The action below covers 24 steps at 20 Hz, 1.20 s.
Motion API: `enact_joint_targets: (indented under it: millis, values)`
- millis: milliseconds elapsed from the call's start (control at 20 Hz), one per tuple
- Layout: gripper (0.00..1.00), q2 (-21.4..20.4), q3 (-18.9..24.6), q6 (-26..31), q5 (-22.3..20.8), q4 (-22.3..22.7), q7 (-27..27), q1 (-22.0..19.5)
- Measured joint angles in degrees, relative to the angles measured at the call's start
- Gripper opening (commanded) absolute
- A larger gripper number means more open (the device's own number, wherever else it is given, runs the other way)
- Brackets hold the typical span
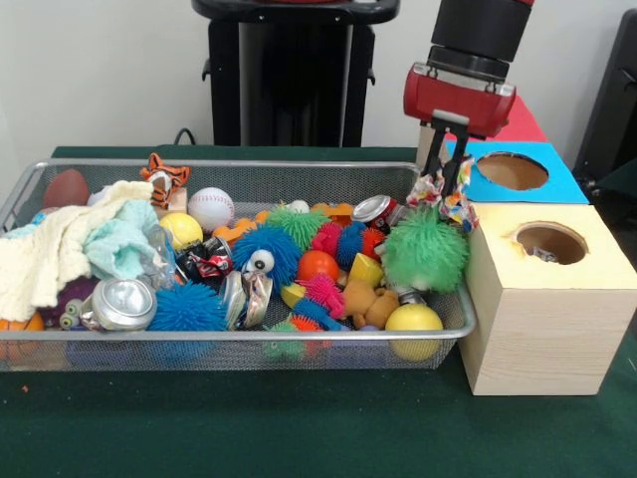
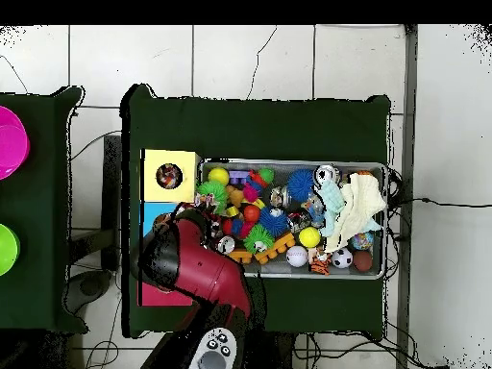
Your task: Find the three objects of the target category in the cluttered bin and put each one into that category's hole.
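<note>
Red and black arm reaching down from above, tool tilted, fingers closed on a speckled piece

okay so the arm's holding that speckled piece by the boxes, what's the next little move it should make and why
Probably lift it clear of the bin, then carry it sideways toward the yellow-topped box's hole. The gripper is shut on the speckled piece, low at the bin's end beside the green spiky ball, and not yet over that hole. Releasing now would likely drop it short of the box.

Hole unobstructed (green spiky ball just beside)
</note>
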Motion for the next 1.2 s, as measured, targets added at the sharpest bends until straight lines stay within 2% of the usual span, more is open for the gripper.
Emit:
enact_joint_targets:
  millis: [150,450,1200]
  values:
    - [0.0,-0.9,-0.9,4.6,0.0,-0.2,0.0,0.0]
    - [0.0,-1.9,-1.2,9.8,-0.1,-1.9,0.0,-0.3]
    - [0.0,-1.3,0.8,10.4,0.0,-4.9,0.0,-4.2]
